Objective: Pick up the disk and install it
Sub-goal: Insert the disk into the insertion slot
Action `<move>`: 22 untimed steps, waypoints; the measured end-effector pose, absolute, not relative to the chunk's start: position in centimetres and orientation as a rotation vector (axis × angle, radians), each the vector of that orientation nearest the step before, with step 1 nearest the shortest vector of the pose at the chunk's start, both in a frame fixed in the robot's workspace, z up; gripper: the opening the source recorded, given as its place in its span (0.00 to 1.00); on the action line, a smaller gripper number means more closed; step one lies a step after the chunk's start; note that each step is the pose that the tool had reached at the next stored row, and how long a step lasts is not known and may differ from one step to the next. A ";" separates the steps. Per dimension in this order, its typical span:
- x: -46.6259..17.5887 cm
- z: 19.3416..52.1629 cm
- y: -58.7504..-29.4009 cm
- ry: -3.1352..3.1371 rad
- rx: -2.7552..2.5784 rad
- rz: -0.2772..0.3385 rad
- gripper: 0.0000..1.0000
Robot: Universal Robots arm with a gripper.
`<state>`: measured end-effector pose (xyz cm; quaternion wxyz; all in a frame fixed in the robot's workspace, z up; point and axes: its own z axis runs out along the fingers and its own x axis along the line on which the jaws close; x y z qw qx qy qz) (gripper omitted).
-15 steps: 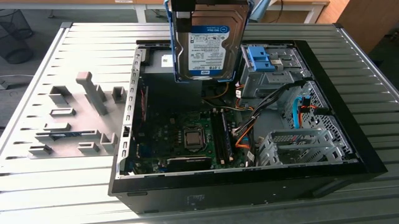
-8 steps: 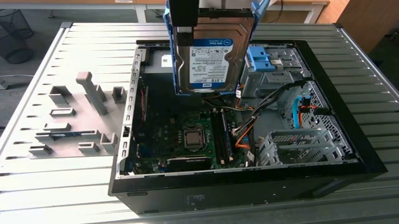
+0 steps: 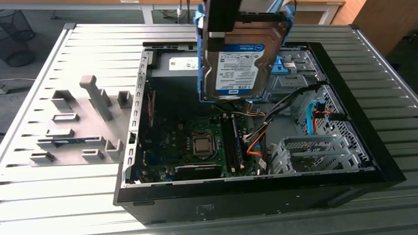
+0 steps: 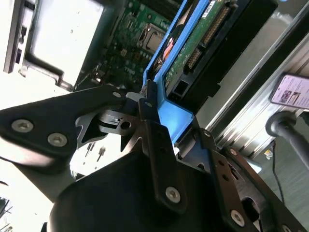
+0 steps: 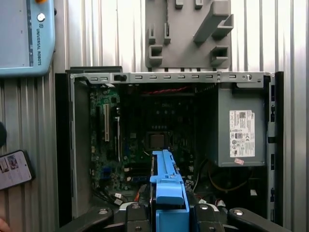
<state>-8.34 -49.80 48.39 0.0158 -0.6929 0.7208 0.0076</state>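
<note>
**Asker:** What is closest to us?

**Describer:** The arm's black metal gripper (image 4: 175,118), seen in both wrist views. Its jaws are clenched on the blue carrier frame of the disk (image 3: 236,63).

**Asker:** Where is the disk, then?

**Describer:** It is held in the air, upright on edge, in the upper middle of the exterior view. Its white-and-blue label faces that camera. It hangs above the open computer case (image 3: 261,200), not yet seated in it.

**Asker:** What lies under it?

**Describer:** The case lies on its side with the cover off. In the exterior view, the green motherboard (image 3: 163,147) fills the lower left of the opening, with a square processor socket near its middle. At the lower right stands a perforated metal drive cage (image 3: 320,152). Orange and black cables run between the two. A grey power supply (image 3: 171,62) with a white sticker sits at the upper left of the opening, just left of the disk in that frame.

**Asker:** And outside the case?

**Describer:** A grey moulded fixture tray (image 3: 78,127) lies just beside the case, at the exterior view's left. Both rest on a ribbed metal desk (image 3: 39,196). In the first wrist view, a phone (image 5: 12,169) and a pale blue control pendant (image 5: 24,36) lie on the desk beside the case.

**Asker:** What is furthest off?

**Describer:** A black wire wastebasket (image 3: 16,34) on the floor, at the upper left of the exterior view.
</note>
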 end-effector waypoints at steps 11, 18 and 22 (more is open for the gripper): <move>-7.1 48.2 -51.6 2.244 -2.157 0.019 0.37; -7.1 48.1 -53.8 2.246 -2.159 0.015 0.37; -6.4 48.0 -54.7 2.246 -2.159 0.015 0.37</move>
